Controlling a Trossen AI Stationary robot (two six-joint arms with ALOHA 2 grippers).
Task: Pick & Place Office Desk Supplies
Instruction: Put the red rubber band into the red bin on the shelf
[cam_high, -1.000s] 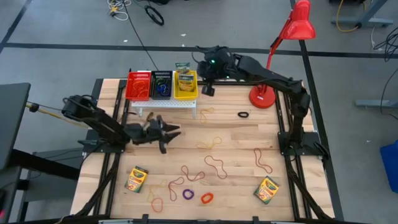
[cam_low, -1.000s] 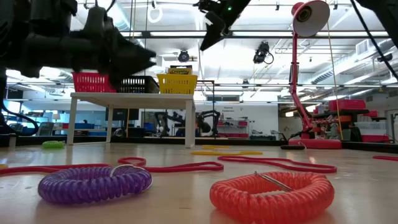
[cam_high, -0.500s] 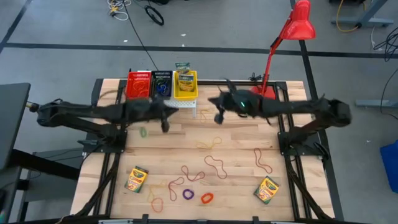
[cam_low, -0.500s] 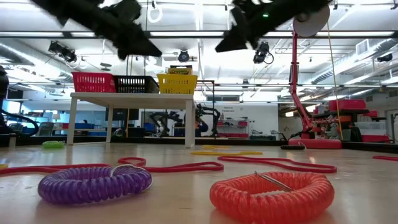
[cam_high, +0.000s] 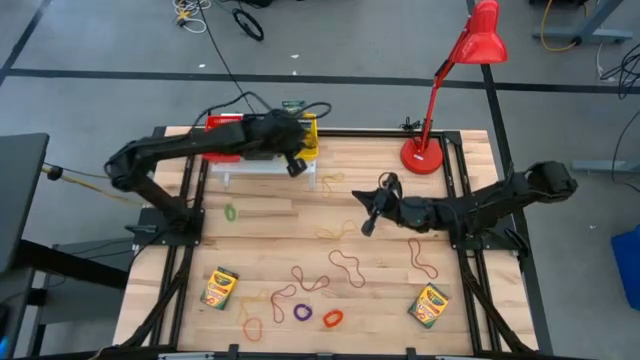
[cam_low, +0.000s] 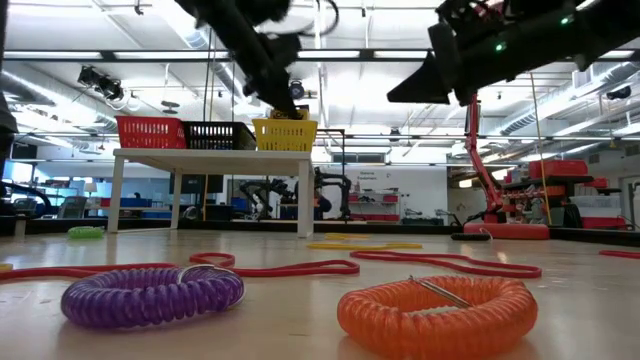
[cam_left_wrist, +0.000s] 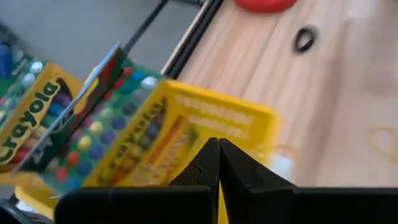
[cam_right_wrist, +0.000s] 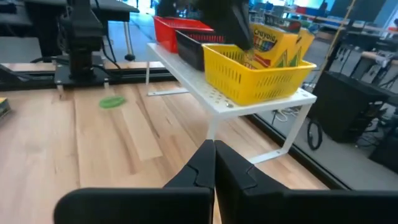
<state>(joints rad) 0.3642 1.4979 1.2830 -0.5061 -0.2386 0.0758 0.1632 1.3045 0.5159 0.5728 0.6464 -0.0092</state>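
Hovering pressed together over the yellow basket of crayon boxes, left claw; right claw likewise shut mid-table.

overhead looks straight down; low looks level; both share yellow basket.

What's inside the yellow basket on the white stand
The yellow basket holds crayon boxes, standing up above its rim. The basket's walls and the boxes hide its floor, so anything lying beneath them cannot be seen.

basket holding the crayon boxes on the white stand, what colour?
Yellow. The basket shows best in the right wrist view, beside a black and a red one.
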